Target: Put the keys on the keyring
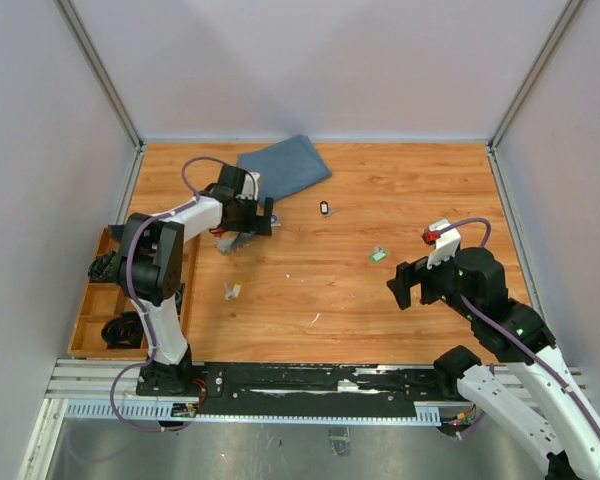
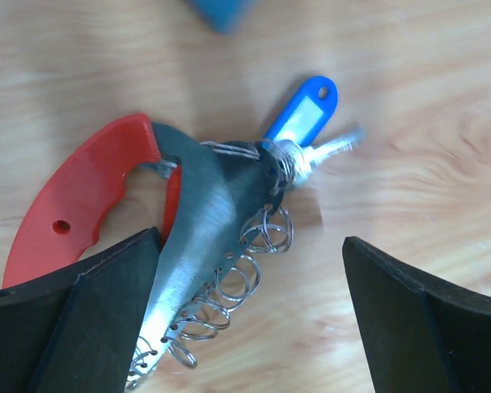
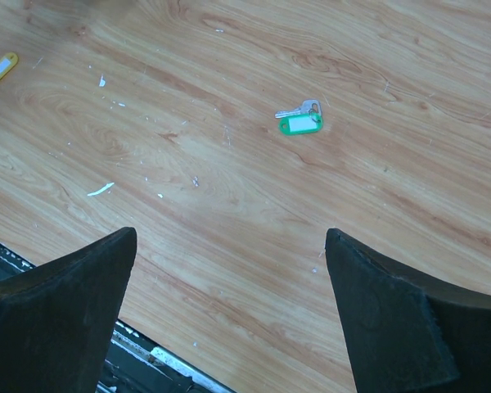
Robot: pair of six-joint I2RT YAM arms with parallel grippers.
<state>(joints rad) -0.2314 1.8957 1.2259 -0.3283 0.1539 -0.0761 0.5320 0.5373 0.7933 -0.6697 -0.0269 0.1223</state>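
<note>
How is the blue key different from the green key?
The blue key has a blue tag; the green key has a green one. The blue key looks hooked onto the keyring, while the green key lies loose and alone on the table. Both pair a small silver key with a plastic tag that has a white label.

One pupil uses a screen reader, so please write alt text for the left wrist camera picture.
A keyring, a curved red grip joined to a shiny metal plate edged with wire rings, lies on a wooden table with a blue-tagged key at its far tip. The open left gripper frames it, one black finger overlapping the plate.
</note>
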